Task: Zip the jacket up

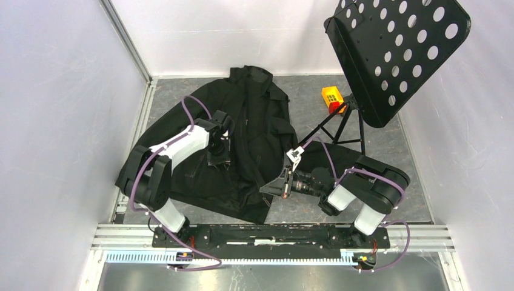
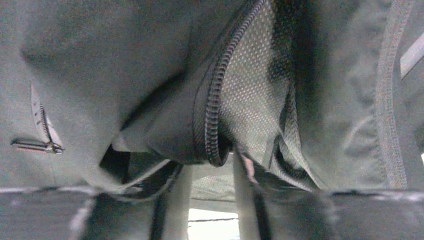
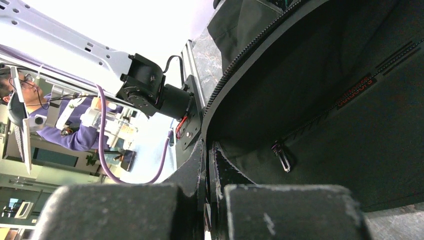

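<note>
1. Plainly found the jacket (image 1: pixel 254 121) spread on the grey tabletop (image 1: pixel 315 91), left of centre, collar toward the far wall and hem toward the arm bases.
2. Saw the front lying open. Noted, from the left wrist camera, one row of front zipper teeth (image 2: pixel 212 110) running unjoined along a folded edge, with mesh lining bared beside it.
3. Judged the task barely begun, with no closed stretch of front zipper visible anywhere. Left to do: mating the two halves at the hem, then drawing the slider up to the collar.
4. Found the left end effector (image 1: pixel 218 154) pressed down on the jacket's front panel, fingers apart, with that zipper edge right at the tips. Could not tell about any actual pinch.
5. Found the right end effector (image 1: pixel 276 185) at the lower hem, closed almost flat on a fold of the jacket's edge.
6. Counted one jacket, two arms and two end effectors. Counted also two small pulls: a pocket pull (image 2: pixel 35 146) seen from the left wrist and a second pull (image 3: pixel 282 157) seen from the right, its zipper not identified.
7. Farther out, counted one black perforated music stand (image 1: pixel 394 54) at the far right, and one small orange-and-yellow block (image 1: pixel 332 98) by its legs, apart from the jacket.
</note>
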Controlling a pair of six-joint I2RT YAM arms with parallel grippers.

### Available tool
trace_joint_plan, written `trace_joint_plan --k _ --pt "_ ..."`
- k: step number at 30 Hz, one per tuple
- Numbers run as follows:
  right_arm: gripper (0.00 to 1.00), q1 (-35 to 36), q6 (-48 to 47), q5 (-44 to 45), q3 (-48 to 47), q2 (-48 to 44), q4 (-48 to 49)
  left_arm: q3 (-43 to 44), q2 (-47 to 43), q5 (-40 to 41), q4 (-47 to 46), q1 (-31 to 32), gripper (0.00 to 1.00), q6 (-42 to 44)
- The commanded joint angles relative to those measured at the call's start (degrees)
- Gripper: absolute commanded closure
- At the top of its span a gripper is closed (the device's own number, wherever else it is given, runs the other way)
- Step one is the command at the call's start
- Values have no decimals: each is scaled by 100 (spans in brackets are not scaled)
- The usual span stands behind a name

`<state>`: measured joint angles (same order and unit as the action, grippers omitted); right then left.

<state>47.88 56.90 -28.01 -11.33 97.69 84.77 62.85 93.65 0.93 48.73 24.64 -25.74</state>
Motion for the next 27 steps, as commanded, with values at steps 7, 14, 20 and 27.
trace_joint_plan --k 7,14,20,27 --pt "100 -33 -140 59 -5 -2 2393 -899 -1355 161 -151 477 36 -969" --pt "100 -34 119 -18 -38 213 2734 -982 -1315 219 -127 851 44 -1164" --pt "100 -42 -19 19 41 10 2593 -969 -843 480 455 1153 49 -943" --pt "100 -43 57 13 50 55 2721 -1020 -591 503 485 1207 52 -784"
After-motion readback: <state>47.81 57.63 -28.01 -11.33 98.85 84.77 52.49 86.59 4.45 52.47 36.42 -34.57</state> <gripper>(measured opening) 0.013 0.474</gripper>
